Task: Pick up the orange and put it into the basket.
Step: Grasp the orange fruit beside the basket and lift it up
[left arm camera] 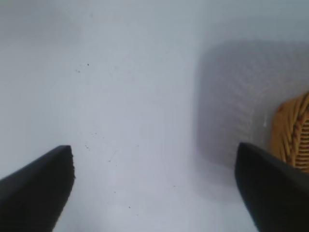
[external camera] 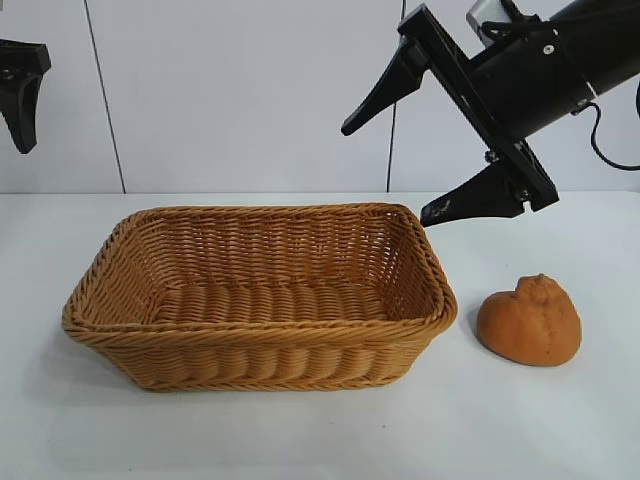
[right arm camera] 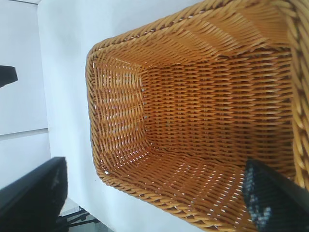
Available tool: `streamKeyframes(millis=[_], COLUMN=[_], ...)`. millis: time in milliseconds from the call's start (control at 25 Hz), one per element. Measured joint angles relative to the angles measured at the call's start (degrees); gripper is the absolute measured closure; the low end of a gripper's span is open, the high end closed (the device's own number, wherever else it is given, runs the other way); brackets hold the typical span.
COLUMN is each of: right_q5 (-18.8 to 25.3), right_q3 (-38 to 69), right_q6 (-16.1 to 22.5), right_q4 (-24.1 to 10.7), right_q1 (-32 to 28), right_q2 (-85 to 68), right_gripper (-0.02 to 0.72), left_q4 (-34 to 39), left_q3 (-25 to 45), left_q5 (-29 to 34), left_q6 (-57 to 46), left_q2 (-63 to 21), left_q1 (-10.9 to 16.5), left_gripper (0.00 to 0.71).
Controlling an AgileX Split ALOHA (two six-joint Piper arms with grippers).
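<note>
Orange not yet picked, both jaws spread wide and empty

Right gripper (external camera: 432,165) hangs above the basket's (external camera: 250,328) far right corner; orange (external camera: 529,320) sits on the desk (external camera: 560,420) just beside the basket's right end, below and right of those jaws, apart. Best: swing right, come straight down, straddle the lumpy body, not the knob. Left gripper (left arm camera: 154,188) parked off at left

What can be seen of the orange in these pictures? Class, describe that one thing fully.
The orange is a dull, matte orange lump with a wrinkled, puckered knob on top. It rests on the white table, to the right of the basket in the exterior view, apart from it, with no gripper touching it. It appears in no wrist view.
</note>
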Motion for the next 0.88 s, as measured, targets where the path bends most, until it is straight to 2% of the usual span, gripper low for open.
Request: streamKeyframes(millis=[120,280,880], right_q5=[0.0,0.05,0.1], right_q3=[0.0,0.0,0.0], right_q6=[0.0,0.0,0.0], right_q4=[0.0,0.0,-0.25], right_q1=[0.0,0.0,0.0], right_q2=[0.0,0.0,0.0], right_gripper=[0.029,0.029,0.029], left_q4=[-0.41,-0.41,-0.41], left_q3=[2.26,10.19,48.42], left_q5=[-0.07,-0.07,-0.28], left_q6=[0.0,1.08,1.91], left_q2=[-3.25,-9.73,-47.75], left_q1=[0.0,0.0,0.0], left_gripper=[0.065,0.065,0.065])
